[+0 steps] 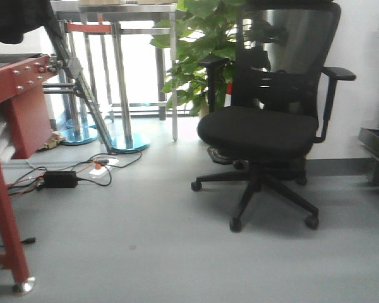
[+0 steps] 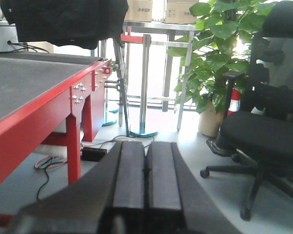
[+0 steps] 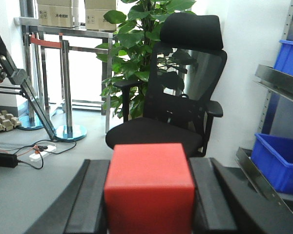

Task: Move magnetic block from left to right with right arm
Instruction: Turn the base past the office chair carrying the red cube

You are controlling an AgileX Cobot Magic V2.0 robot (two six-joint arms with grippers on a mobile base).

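The magnetic block (image 3: 149, 187), a plain red cube, fills the lower middle of the right wrist view, clamped between the two black fingers of my right gripper (image 3: 149, 161). It is held up in the air, facing the office chair. My left gripper (image 2: 146, 151) is shut with its two black pads pressed together and nothing between them, pointing out over the floor beside the red table (image 2: 34, 97). Neither gripper shows in the front-facing view.
A black office chair (image 1: 265, 126) stands on the grey floor ahead, with a leafy potted plant (image 1: 196, 50) behind it. Metal table legs (image 1: 120, 82) and floor cables with a power brick (image 1: 60, 179) lie left. Blue bins (image 3: 278, 161) sit on a shelf at right.
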